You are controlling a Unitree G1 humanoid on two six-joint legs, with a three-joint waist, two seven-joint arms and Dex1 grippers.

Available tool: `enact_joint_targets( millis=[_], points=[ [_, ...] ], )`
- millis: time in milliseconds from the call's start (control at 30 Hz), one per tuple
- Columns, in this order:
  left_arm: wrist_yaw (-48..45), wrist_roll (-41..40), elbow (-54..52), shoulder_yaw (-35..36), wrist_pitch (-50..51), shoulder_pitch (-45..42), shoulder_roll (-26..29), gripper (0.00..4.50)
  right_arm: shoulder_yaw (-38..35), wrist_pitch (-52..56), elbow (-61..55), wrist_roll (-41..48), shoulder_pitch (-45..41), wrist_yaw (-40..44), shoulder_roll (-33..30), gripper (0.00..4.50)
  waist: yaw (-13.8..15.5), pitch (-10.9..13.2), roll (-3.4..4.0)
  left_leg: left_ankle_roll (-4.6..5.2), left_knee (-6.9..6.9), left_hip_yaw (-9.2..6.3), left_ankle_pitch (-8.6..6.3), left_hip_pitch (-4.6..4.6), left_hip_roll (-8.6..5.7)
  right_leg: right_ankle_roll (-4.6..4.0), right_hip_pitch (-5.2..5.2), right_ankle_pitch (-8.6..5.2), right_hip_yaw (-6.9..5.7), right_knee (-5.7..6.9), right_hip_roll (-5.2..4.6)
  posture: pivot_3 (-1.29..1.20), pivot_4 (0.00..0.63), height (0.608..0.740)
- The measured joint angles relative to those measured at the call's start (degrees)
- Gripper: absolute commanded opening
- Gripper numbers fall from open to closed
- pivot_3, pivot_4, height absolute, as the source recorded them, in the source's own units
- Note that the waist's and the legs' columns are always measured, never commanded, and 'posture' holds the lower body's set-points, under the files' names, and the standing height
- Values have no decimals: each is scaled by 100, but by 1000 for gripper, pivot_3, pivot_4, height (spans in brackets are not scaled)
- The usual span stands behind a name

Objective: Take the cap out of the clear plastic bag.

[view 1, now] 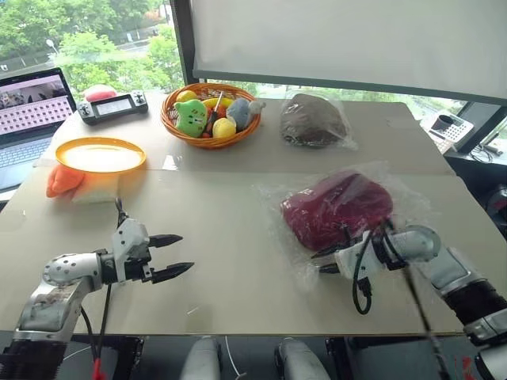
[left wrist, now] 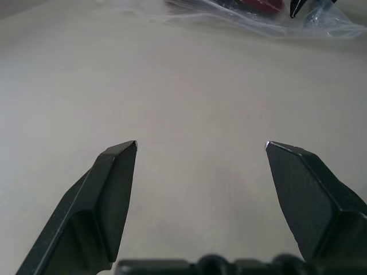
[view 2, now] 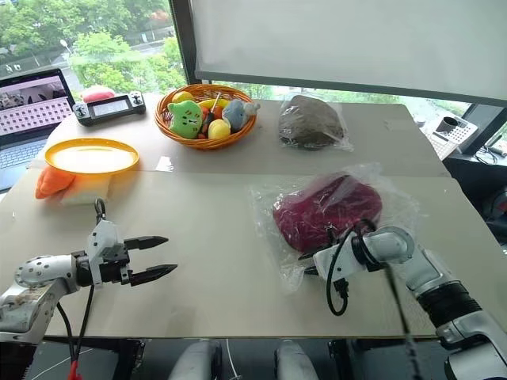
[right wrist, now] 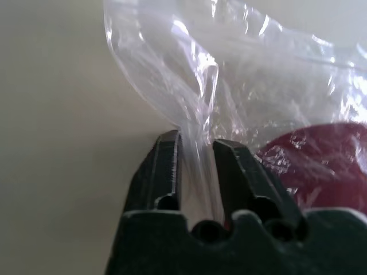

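A pale table (view 1: pixel 222 237) stands by a window. The cap (view 1: pixel 337 207) lies inside the clear plastic bag (view 1: pixel 277 218) on its right side. The right gripper (right wrist: pixel 195 152) has its fingers a little apart with a fold of the bag between them. The left gripper (view 1: pixel 176 255) hovers wide open and empty, well apart.
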Motion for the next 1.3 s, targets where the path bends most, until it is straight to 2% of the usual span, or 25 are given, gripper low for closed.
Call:
enact_joint_targets(
  millis=[67,100,167,300,400,467,600,700,833,900,967,1167,1300],
  points=[
    [-16,1,54,-25,-45,-25,0,3854,-96,162,-269,119,141,85,-52,3476,-5,1,1,0,1,0,0,-4,0,2,-1,0,0,-4,0,0,150,740],
    [-26,1,67,-33,-52,-36,0,3854,-102,201,-368,174,183,151,-71,3671,-9,1,2,0,1,0,0,-4,0,3,-1,0,0,-4,0,0,150,740],
    [-52,2,90,-59,-59,-71,0,3854,-120,285,-584,280,227,261,-114,4452,-17,5,7,0,1,1,0,-4,0,4,-3,0,-1,-4,0,0,150,740],
    [-72,30,191,-129,-69,-219,-13,3854,-440,1004,-1118,945,278,468,-322,4452,-25,18,27,0,3,1,0,-9,-1,7,-9,2,1,-2,1,0,150,740],
    [-75,76,301,-219,-79,-353,-57,3854,-1001,2318,-1993,2017,256,355,-409,4452,-42,21,30,-1,1,-1,-1,-12,6,6,-10,2,1,-2,9,0,150,740],
    [-63,102,333,-281,-80,-467,-128,3854,-1251,3332,-2653,2723,207,-125,-194,4452,-51,21,29,-2,0,-10,-2,-16,9,5,-10,2,0,-2,18,0,150,740],
    [-16,93,315,-296,-88,-675,-300,3854,-1191,4851,-3604,3028,448,-1516,630,4452,-38,20,29,-2,6,-16,-2,-44,7,7,-32,3,-1,0,21,0,150,740],
    [-46,47,247,-326,-211,-800,-401,3854,-937,5772,-4010,2965,762,-2522,1185,4452,-14,20,29,-3,30,-20,0,-110,1,24,-89,16,2,10,22,0,150,740],
    [-222,175,295,-525,-497,-1220,-414,3854,-661,6741,-4327,2667,889,-3708,1827,4452,-8,20,28,-3,39,-22,0,-113,-2,29,-87,19,2,13,22,0,150,740],
    [-338,183,376,-606,-497,-1448,-411,3854,-207,7185,-4453,2348,906,-4263,2097,4452,-19,20,29,-3,40,-22,0,-112,-2,29,-88,19,3,15,25,0,150,740],
    [-370,190,459,-649,-498,-1504,-413,3854,-1,7356,-4464,2017,903,-4524,2078,4452,-46,19,29,-3,43,-21,0,-112,-2,30,-88,18,5,16,25,0,150,740],
    [-458,223,584,-727,-519,-1590,-413,3854,768,7920,-4463,483,742,-5262,1447,4452,-44,20,28,-3,46,-22,0,-113,-3,30,-98,16,5,37,26,0,150,740],
    [-504,222,609,-727,-518,-1602,-410,3854,826,8318,-4630,-373,833,-5709,1146,4452,-29,19,27,-3,55,-22,0,-113,-3,31,-97,15,6,41,26,0,150,740]
  ],
)
